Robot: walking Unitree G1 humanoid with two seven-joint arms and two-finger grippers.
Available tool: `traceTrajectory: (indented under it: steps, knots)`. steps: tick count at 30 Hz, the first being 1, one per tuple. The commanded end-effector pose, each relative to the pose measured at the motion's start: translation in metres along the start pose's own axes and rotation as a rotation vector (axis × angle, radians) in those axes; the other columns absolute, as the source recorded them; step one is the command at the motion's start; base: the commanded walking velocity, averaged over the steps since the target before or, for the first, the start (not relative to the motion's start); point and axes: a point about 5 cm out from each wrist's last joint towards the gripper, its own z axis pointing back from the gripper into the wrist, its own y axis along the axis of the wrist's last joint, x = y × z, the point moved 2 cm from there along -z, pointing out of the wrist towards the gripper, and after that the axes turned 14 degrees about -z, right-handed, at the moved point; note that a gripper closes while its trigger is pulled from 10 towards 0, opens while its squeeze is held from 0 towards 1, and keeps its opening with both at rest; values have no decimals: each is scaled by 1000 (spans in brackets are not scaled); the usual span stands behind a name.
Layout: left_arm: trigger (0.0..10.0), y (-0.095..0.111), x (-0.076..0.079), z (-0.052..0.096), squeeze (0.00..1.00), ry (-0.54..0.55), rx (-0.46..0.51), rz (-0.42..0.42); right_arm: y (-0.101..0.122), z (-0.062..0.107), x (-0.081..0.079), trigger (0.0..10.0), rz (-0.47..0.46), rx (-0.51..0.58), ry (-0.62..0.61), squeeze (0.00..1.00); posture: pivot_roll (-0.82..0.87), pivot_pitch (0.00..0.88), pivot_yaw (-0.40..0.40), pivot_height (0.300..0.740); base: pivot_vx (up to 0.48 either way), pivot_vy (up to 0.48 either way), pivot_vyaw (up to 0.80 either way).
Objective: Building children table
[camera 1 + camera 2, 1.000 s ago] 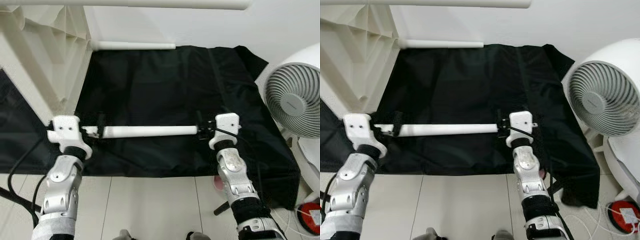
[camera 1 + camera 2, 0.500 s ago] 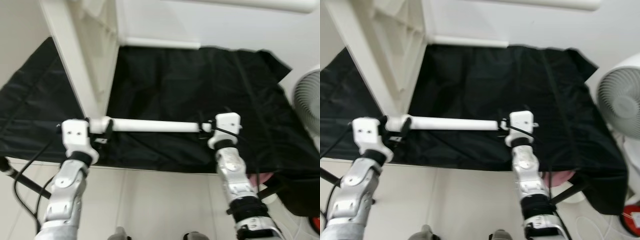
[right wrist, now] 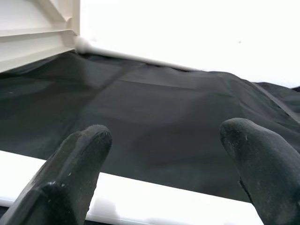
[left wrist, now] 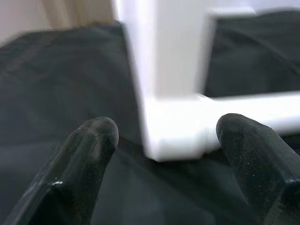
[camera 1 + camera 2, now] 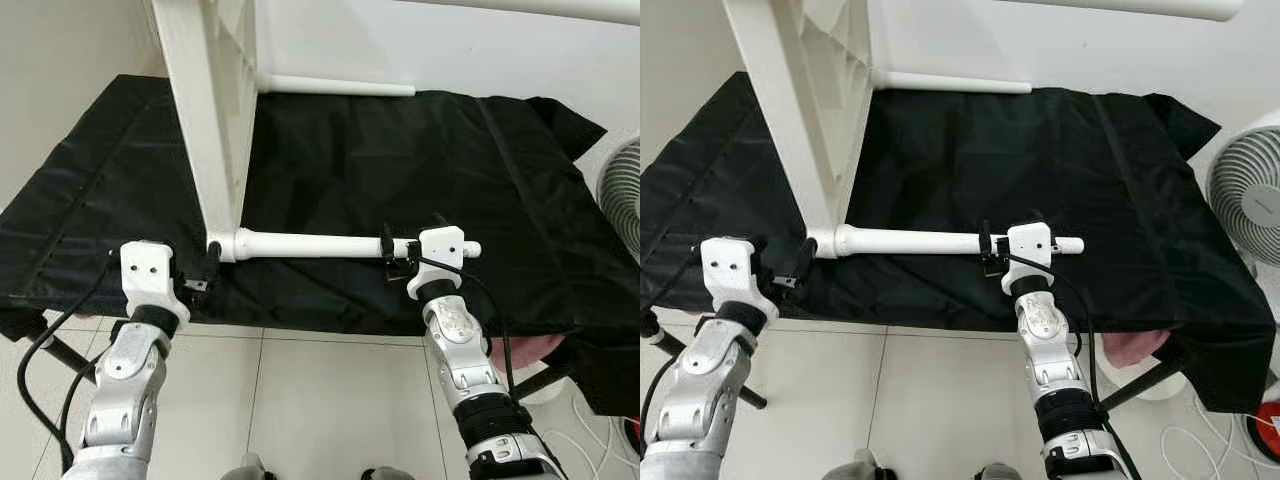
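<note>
Both grippers spread — left gripper (image 5: 205, 268) | right gripper (image 5: 392, 256) | white leg (image 5: 310, 244) at tabletop (image 5: 205, 110)

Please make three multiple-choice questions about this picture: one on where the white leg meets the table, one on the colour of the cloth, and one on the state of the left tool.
1. The white leg joins the white table top at:
A. its far edge
B. its near lower corner
C. its middle

2. The cloth on the surface is:
A. black
B. red
C. striped

3. The left tool is:
A. shut on the leg
B. shut on the cloth
C. open

Answers: 1 B, the leg ends at the panel's near corner. 2 A, the cloth is plain black. 3 C, the left wrist view shows its fingers spread apart around the joint.
</note>
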Motion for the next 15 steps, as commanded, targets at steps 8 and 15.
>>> traceTrajectory:
  steps: [8,15]
  knots:
    - [10000,1,17,2,0,-137,12,-51,-2,1,2,10000,-20,0,-1,0,-23,75,28,740,0,0,0]
    - [10000,8,7,-2,0,-74,45,-34,0,4,5,10000,-48,-3,14,0,-28,78,15,740,0,0,0]
